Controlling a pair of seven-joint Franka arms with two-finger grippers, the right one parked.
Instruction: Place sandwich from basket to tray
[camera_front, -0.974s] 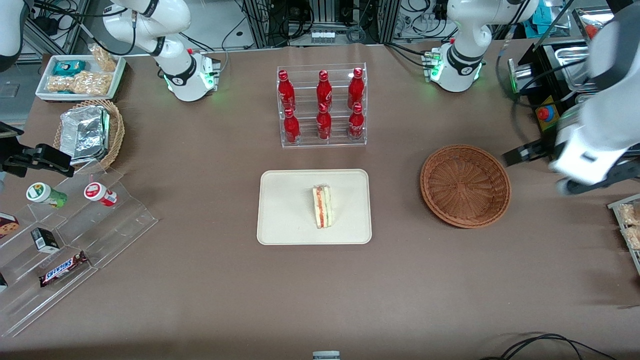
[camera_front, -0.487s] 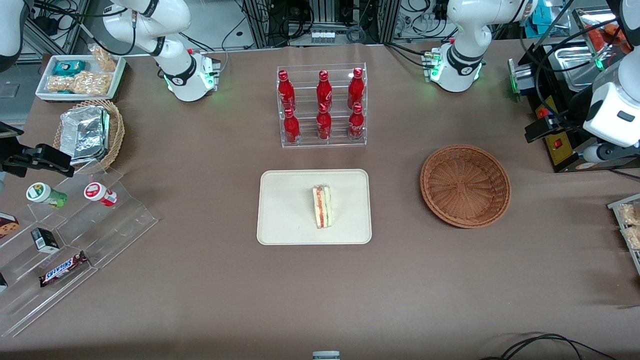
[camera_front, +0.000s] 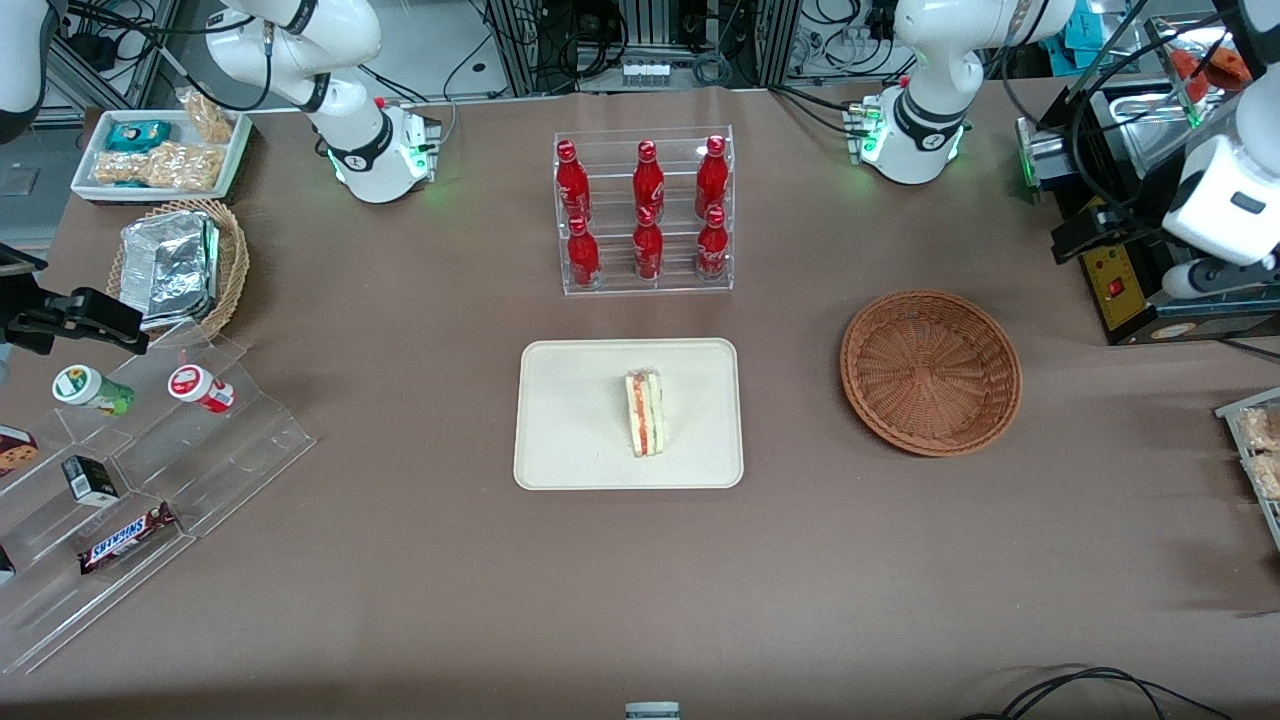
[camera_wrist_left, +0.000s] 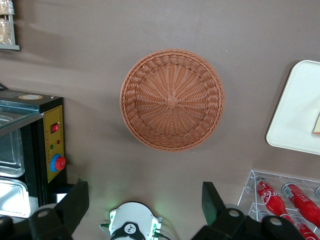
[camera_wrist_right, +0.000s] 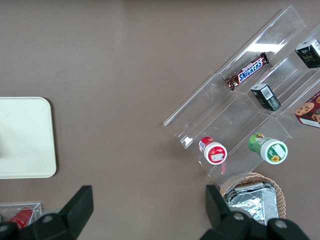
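1. The sandwich (camera_front: 646, 413), a small white-bread wedge with red-orange and pale green layers, stands on its edge on the cream tray (camera_front: 570, 440). It sits slightly toward three o'clock of the tray's middle, and nothing touches it.

2. The tray lies at the table's centre. Straight toward twelve o'clock from it, farther from the front camera, is a clear rack of red bottles (camera_front: 645, 210).

3. The dark-brown woven basket (camera_front: 931, 371) sits at three o'clock from the tray, well apart from it. Its bowl holds nothing, and the wrist view (camera_wrist_left: 171, 99) confirms this: only bare radiating weave.

4. My claw (camera_wrist_left: 145, 202) hangs high, off toward the working arm's end of the table, at about two o'clock from the basket in the front view. It looks down on the basket from above. Its two dark fingers (camera_wrist_left: 212, 200) are spread wide apart and grasp nothing.

5. My judgement: the transfer is done, as the sandwich is out of the basket and rests on the tray. Nothing of the task appears left.
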